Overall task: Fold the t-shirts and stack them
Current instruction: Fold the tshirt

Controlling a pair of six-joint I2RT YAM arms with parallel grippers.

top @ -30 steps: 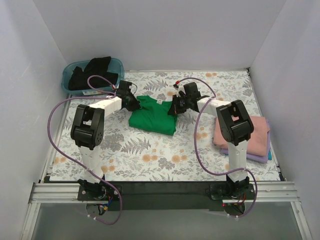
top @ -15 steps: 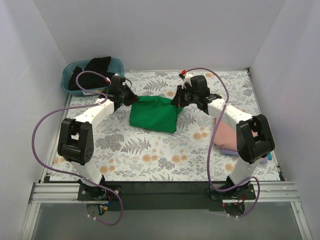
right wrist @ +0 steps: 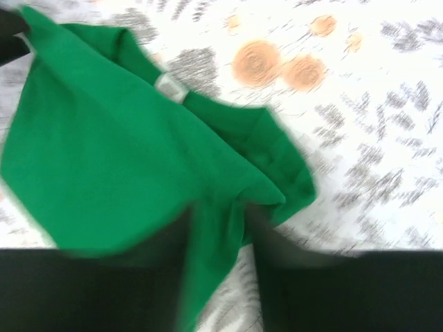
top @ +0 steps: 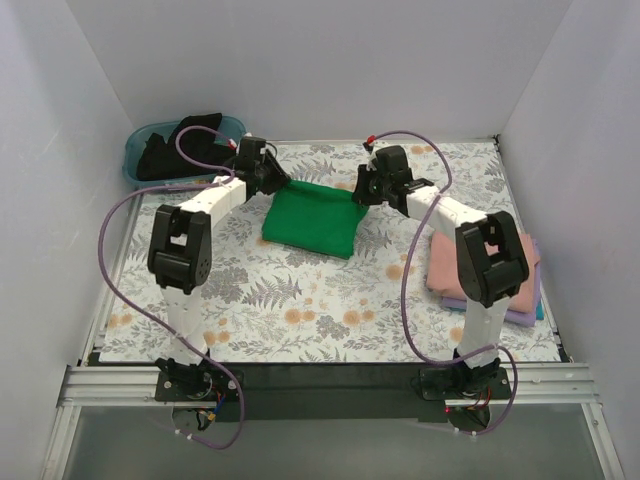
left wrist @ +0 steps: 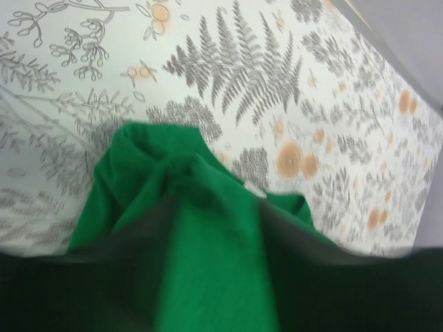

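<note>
Far left at the back, a teal plastic tub [top: 133,158] sat on the floral-print table [top: 300,300] with a crumpled black cloth t-shirt [top: 185,140] in it. Just right of the tub, the left gripper [top: 273,180] was raised above the table at the far-left corner of the bright green cloth t-shirt [top: 312,218]. In the left wrist view a bunched ridge of green cloth ran between its two dark blurred fingers [left wrist: 104,290]; the fingers stood a little apart, and whether they pinched the cloth or had let it loose could not be told. The green t-shirt lay at mid-table toward the back, folded to a rough rectangle and flat on the table. The right gripper [top: 362,192] was at its far-right corner. In the right wrist view a strip of green cloth lay between its blurred fingers [right wrist: 311,290], with a small white neck label [right wrist: 169,86] showing on the shirt; pinching or loose, cannot tell. Far right, near the table edge, a folded salmon pink cloth t-shirt [top: 445,265] lay on top of a folded lavender cloth t-shirt [top: 520,318], partly hidden by the right arm.
</note>
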